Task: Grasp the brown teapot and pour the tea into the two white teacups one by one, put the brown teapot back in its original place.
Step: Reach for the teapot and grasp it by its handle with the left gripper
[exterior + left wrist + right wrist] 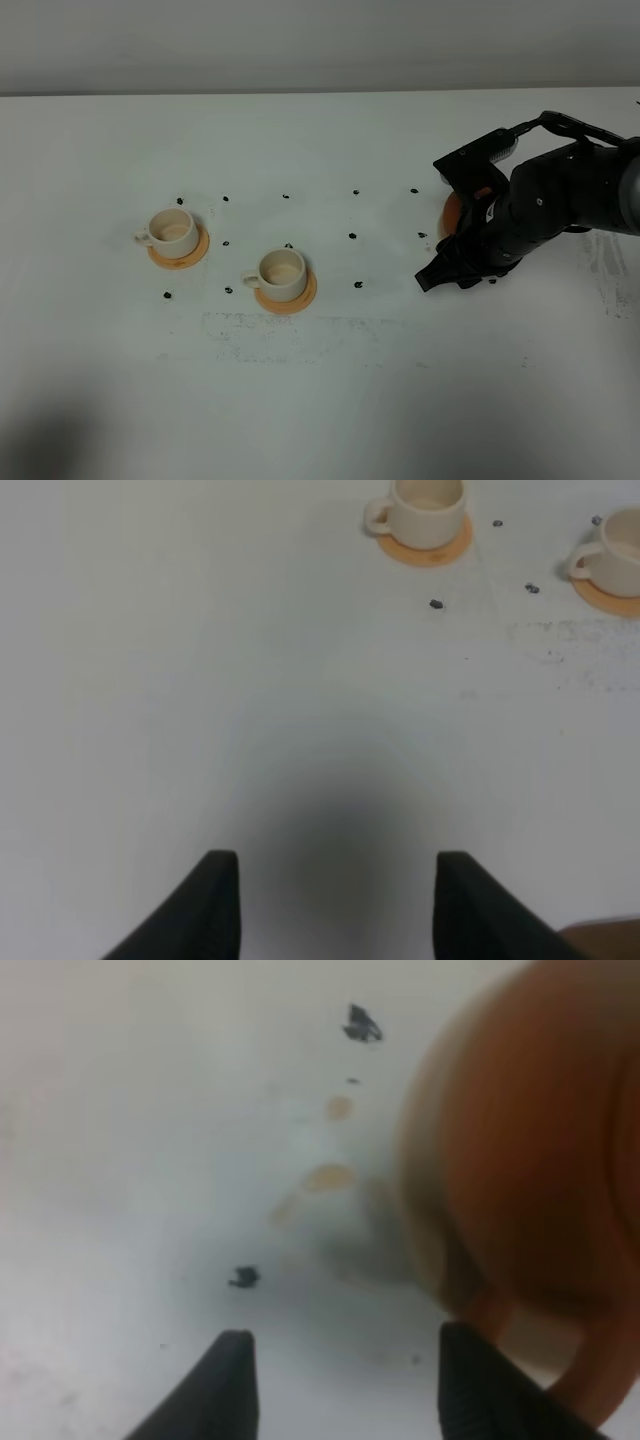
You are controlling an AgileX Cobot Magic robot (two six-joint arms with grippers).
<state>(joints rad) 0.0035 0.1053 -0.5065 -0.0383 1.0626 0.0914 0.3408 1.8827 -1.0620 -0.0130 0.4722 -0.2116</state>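
Note:
The brown teapot [530,1160] fills one side of the right wrist view, close and blurred, with its loop handle [590,1360] next to one fingertip. In the exterior high view only an orange-brown sliver of the teapot [451,212] shows behind the right arm. My right gripper [345,1385] is open and empty beside the pot; it also shows in the exterior high view [445,275]. The two white teacups [172,232] [281,273] stand on orange coasters at the left; they also show in the left wrist view [428,505] [618,555]. My left gripper [335,890] is open and empty over bare table. The pale coaster is partly hidden.
Small black marks [353,236] dot the white table [330,400] around the cups and the pot. A few tea-coloured spots [330,1175] lie on the table by the pot. The table's far edge [300,93] meets a grey wall.

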